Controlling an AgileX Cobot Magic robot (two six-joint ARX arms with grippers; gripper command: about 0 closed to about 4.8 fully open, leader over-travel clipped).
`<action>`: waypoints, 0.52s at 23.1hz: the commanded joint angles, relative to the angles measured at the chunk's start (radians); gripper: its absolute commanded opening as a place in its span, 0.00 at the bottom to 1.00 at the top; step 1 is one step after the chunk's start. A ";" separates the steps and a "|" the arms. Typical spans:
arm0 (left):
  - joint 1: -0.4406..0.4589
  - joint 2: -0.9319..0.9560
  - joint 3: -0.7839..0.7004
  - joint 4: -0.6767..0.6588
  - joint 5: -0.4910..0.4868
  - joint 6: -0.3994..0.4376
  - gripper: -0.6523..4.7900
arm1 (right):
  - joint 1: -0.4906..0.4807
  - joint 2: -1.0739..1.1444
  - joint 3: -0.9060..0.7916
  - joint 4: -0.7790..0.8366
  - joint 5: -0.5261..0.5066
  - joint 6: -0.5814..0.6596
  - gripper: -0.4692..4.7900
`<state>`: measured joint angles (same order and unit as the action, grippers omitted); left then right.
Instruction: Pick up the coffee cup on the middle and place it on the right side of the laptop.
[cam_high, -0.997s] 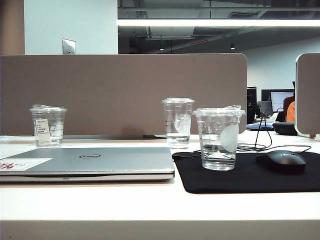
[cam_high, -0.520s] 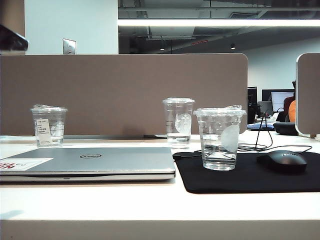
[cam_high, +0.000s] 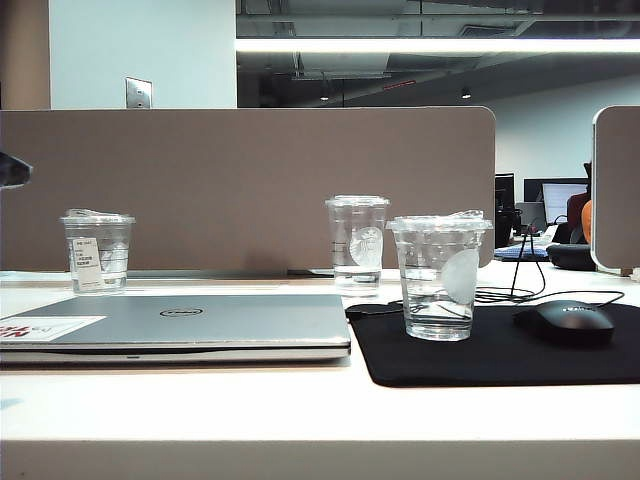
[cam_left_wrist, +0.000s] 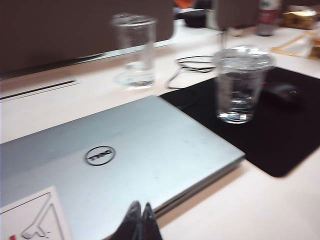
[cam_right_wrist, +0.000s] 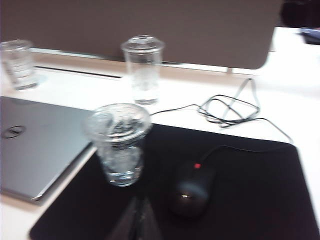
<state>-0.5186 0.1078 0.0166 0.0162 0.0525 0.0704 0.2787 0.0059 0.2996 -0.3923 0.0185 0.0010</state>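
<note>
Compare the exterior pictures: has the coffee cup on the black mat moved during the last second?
No. The coffee cup stands at the same spot on the black mat, equally far from the mouse.

so the desk (cam_high: 200, 400) is a plain white top. sitting straight on it: the closed silver laptop (cam_high: 190, 325) on the left, a black mouse pad (cam_high: 500, 355) just right of it, a labelled cup (cam_high: 97, 250) back left, a taller cup (cam_high: 356, 243) mid-back, plus a tangle of black cable (cam_high: 520, 292).
</note>
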 joint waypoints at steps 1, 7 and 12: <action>0.150 0.000 -0.011 0.025 0.098 0.006 0.11 | 0.000 -0.001 -0.018 0.036 0.069 0.003 0.08; 0.375 0.000 -0.011 0.046 0.140 0.051 0.11 | 0.001 -0.002 -0.173 0.192 0.070 0.006 0.08; 0.435 0.000 -0.011 0.046 0.082 0.066 0.11 | 0.000 -0.003 -0.298 0.256 0.082 0.004 0.08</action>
<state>-0.0906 0.1078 0.0029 0.0483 0.1467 0.1276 0.2794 0.0044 0.0071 -0.1871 0.0883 0.0040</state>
